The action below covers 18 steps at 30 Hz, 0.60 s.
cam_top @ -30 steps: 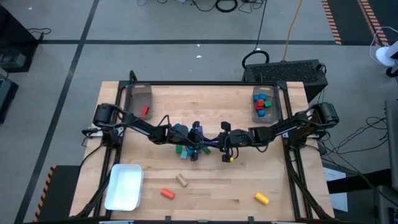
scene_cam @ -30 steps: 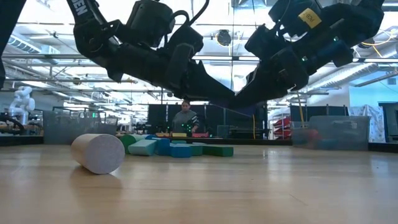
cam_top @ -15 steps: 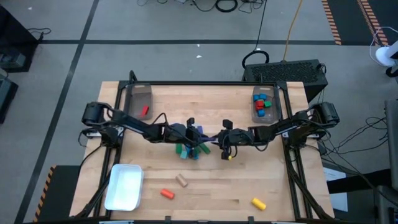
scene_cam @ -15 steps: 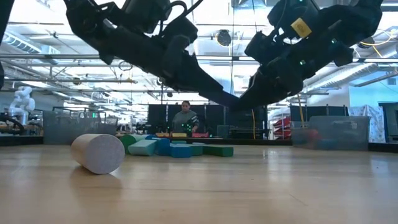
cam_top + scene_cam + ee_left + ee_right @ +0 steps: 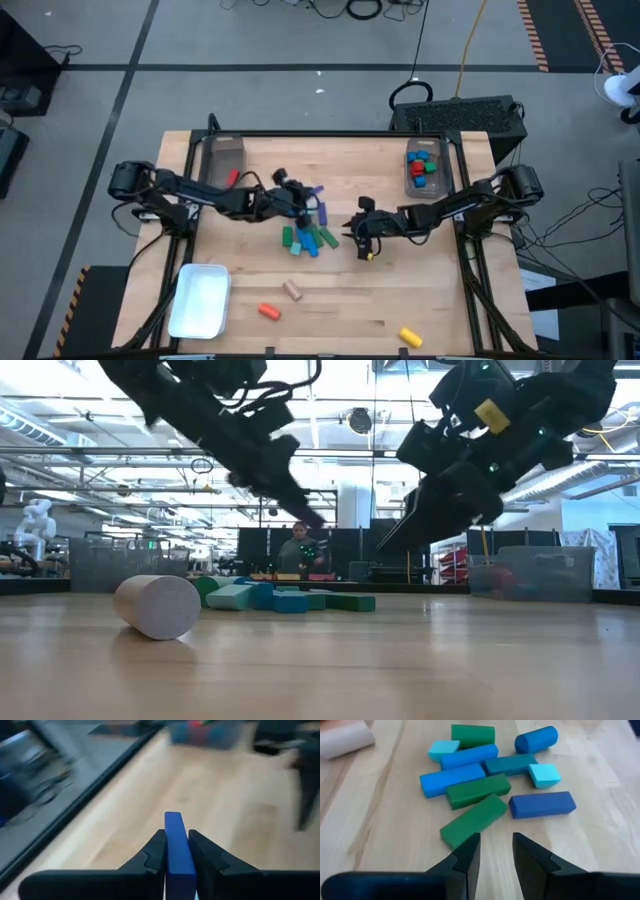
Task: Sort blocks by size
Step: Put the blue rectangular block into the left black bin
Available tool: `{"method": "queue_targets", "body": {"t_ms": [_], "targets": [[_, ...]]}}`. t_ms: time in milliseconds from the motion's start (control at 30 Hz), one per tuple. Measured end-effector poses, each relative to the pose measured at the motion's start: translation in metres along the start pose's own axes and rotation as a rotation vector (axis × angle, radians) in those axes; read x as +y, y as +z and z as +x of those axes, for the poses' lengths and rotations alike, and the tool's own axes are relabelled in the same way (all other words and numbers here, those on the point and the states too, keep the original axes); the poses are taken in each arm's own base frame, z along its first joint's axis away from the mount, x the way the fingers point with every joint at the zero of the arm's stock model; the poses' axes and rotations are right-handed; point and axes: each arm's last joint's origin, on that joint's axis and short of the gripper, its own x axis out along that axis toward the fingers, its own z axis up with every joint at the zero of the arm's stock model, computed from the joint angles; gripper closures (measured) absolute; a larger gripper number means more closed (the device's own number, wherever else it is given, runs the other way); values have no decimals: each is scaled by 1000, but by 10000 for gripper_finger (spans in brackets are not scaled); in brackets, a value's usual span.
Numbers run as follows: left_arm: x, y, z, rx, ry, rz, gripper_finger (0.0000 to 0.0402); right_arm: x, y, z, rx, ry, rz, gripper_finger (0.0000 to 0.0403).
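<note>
left gripper [image 5: 175, 851]: pinching a blue bar [image 5: 176, 845], hanging above the table [image 5: 450, 300] near the block pile [image 5: 305, 238]
right gripper [image 5: 495, 851]: jaws slightly apart, gripping nothing, hovering just beside the pile
right bin [image 5: 424, 170]: holding sorted small blocks

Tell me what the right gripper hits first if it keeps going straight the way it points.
Most likely the nearest green bar: the right gripper, jaws slightly apart and empty, aims at the block cluster, and that bar lies just ahead of its fingertips. How high the gripper rides is unclear, so it might pass over.
</note>
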Motion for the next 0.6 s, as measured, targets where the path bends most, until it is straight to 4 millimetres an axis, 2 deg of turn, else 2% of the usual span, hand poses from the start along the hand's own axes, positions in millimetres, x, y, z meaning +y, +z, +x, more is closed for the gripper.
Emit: {"method": "queue_targets", "body": {"t_ms": [200,400,600], "targets": [[22,-8,-23,33,304,-172,339,4,-12,16,28,73,20,303],[40,-34,-45,47,461,-302,339,6,-21,28,38,64,19,303],[60,-66,-65,42,578,-437,339,7,-15,31,-17,74,25,303]]}}
